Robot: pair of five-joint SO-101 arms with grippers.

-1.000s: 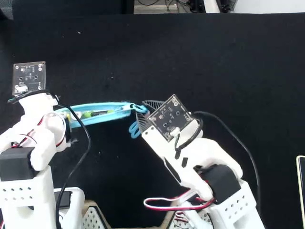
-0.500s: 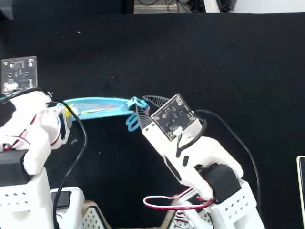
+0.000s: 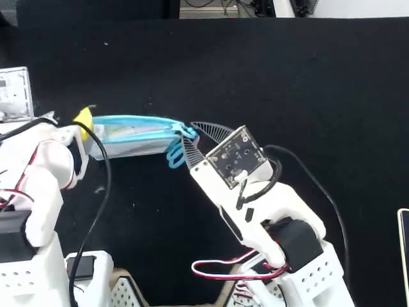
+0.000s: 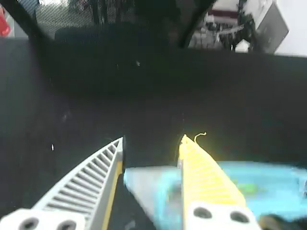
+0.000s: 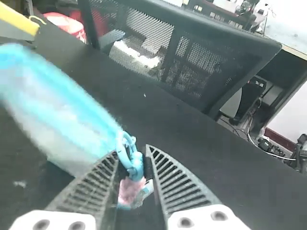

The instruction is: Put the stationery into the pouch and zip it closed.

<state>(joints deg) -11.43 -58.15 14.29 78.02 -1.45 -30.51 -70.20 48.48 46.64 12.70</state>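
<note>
A translucent pouch (image 3: 134, 137) with blue edging hangs stretched between my two grippers, over the black table's left half. The left gripper (image 3: 86, 129), one finger yellow, is partly open at the pouch's left end; in the left wrist view that pale corner (image 4: 146, 184) sits between the fingers (image 4: 206, 182) of the left gripper (image 4: 151, 141). The right gripper (image 3: 187, 137) is shut on the blue zipper-pull loop (image 3: 176, 153) at the other end. From the right wrist, the loop (image 5: 128, 155) is pinched in the right gripper (image 5: 132, 151). The pouch (image 5: 57, 124) is blurred. Something green (image 4: 249, 188) shows faintly inside.
The black table (image 3: 287, 96) stretches wide and bare to the right and far side. A mesh chair (image 5: 192, 62) stands beyond the table's far edge. A pale object (image 3: 404, 249) lies at the right edge.
The left arm has risen and turned, pulling the pouch with it. The right gripper barely moved, still on the loop, and the pouch now hangs flatter and straighter.
</note>
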